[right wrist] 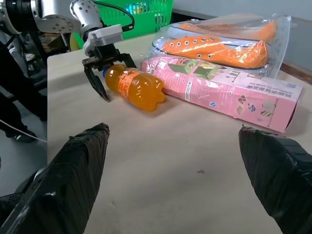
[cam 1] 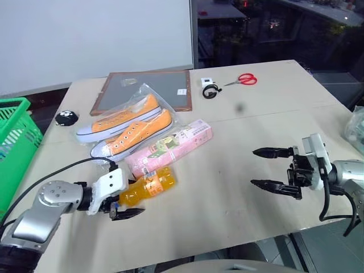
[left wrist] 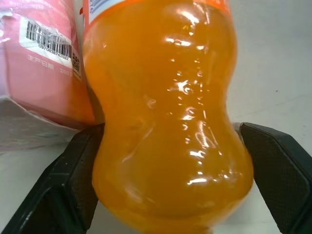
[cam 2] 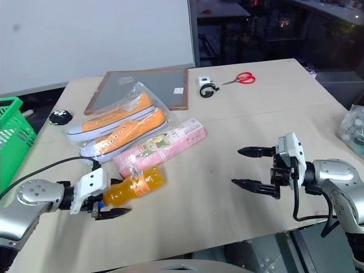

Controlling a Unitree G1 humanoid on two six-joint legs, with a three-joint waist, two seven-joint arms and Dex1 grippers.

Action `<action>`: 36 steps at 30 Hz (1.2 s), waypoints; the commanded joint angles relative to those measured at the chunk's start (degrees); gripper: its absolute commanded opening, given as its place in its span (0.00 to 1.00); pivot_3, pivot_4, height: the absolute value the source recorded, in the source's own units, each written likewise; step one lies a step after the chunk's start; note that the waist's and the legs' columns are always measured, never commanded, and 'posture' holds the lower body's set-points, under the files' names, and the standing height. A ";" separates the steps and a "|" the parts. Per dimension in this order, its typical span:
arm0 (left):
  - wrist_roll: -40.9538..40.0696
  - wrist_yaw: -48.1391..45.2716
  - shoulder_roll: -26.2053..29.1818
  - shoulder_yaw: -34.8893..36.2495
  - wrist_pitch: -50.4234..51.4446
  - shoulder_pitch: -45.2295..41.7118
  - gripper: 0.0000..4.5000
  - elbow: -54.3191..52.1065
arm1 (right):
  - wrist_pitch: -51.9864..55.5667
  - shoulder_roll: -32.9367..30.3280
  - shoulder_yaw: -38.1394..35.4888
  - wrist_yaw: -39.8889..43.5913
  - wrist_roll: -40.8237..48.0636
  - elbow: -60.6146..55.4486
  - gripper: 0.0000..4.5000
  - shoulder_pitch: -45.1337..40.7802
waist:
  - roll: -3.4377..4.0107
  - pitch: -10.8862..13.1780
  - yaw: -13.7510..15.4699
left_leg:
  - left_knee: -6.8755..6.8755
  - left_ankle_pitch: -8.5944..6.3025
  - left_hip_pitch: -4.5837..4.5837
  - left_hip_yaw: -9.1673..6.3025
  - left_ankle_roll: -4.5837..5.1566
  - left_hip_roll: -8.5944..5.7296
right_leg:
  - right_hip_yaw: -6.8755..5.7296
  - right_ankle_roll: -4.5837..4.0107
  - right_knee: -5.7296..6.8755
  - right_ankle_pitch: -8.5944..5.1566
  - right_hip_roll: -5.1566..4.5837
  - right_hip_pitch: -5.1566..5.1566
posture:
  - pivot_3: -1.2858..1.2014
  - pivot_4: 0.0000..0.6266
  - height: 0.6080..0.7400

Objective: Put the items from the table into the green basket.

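Orange bottle (cam 1: 149, 186) and pink packet (cam 1: 169, 147) lie on your desk (cam 1: 239, 176), green basket (cam 1: 16, 142) waiting at nine o'clock; left end effector (cam 1: 126, 209) straddles the bottle unclenched, right end effector (cam 1: 273, 168) gapes, neither item binned.

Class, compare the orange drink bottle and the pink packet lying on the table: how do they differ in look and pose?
The orange drink bottle is rounded and see-through; the pink packet is flat-sided, opaque and printed. The bottle is shorter, the packet longer. The left gripper straddles the bottle; the packet lies free. Both lie flat, side by side.
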 commanded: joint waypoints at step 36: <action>4.67 51.19 -0.95 49.81 3.39 -7.69 0.60 14.58 | 0.45 13.53 8.11 0.26 2.19 6.28 1.00 -25.89 | -1.01 -0.68 2.20 | -0.01 0.11 -0.15 -0.32 -0.36 0.35 | -0.49 -0.70 0.01 0.47 0.33 -0.21 | 0.61 0.00 1.00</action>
